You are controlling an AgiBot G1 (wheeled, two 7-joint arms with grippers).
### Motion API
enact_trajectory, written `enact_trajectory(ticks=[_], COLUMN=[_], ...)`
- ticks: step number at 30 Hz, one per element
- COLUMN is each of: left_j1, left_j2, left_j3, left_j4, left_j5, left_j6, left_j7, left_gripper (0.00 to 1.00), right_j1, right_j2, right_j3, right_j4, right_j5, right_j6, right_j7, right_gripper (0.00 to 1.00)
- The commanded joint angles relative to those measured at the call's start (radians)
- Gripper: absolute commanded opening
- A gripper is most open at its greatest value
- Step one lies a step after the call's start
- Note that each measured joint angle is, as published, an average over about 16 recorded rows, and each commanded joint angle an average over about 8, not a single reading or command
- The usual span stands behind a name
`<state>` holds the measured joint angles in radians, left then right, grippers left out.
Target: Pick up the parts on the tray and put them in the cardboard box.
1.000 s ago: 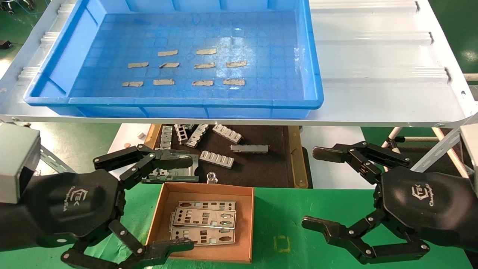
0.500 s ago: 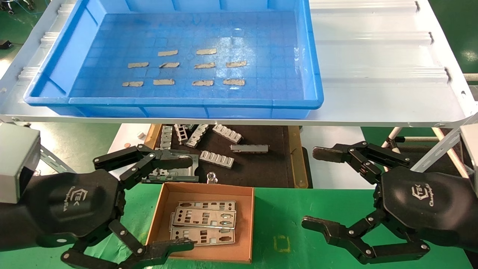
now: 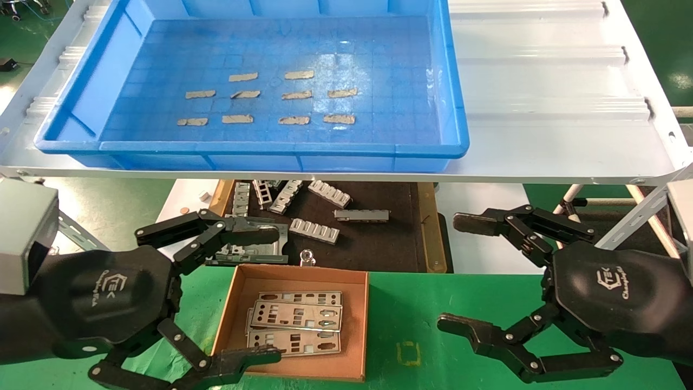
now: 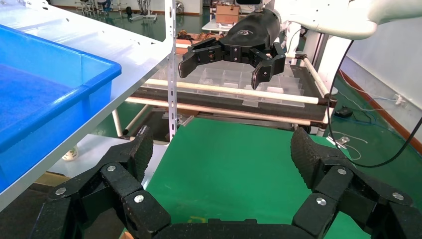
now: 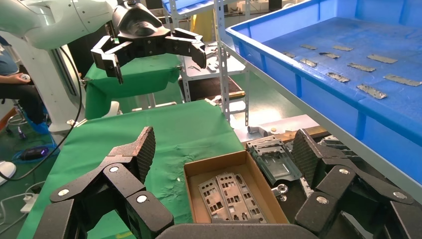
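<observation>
Three silver punched parts (image 3: 296, 320) lie overlapping inside the cardboard box (image 3: 364, 325) on the green mat. The blue tray (image 3: 457, 146) sits on the white shelf above, and its floor shows only tan tape strips (image 3: 295, 95). My left gripper (image 3: 273, 294) hovers open at the box's left side, its fingers apart with nothing between them. My right gripper (image 3: 449, 272) hangs open over the mat to the right of the box, empty. In the right wrist view the parts (image 5: 229, 196) lie in the box (image 5: 188, 194) between the open fingers (image 5: 225, 147).
A dark wooden-edged tray (image 3: 427, 238) of ribbed grey brackets (image 3: 314, 230) lies behind the box, under the white corrugated shelf (image 3: 541, 81). Shelf legs (image 3: 639, 216) stand at the right. Green mat (image 3: 411, 303) lies between box and right gripper.
</observation>
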<state>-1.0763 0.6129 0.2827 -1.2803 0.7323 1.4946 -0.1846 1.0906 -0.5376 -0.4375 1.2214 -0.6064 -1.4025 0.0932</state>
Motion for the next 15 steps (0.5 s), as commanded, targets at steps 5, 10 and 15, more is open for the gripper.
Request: enact_trajectory(ticks=[5,10,15], left_j1=[0.0,0.0,0.0], left_j2=[0.0,0.0,0.0], left_j3=[0.0,0.0,0.0], left_j4=[0.0,0.0,0.0], left_j5=[0.0,0.0,0.0], left_j6=[0.0,0.0,0.0], left_j7=[0.0,0.0,0.0], left_gripper=[1.0,1.0,1.0], right_j1=[0.0,0.0,0.0], right_j2=[0.0,0.0,0.0], right_j3=[0.0,0.0,0.0], right_j4=[0.0,0.0,0.0], right_j5=[0.0,0.0,0.0], right_j6=[0.0,0.0,0.0], right_j7=[0.0,0.0,0.0], right_gripper=[1.0,1.0,1.0])
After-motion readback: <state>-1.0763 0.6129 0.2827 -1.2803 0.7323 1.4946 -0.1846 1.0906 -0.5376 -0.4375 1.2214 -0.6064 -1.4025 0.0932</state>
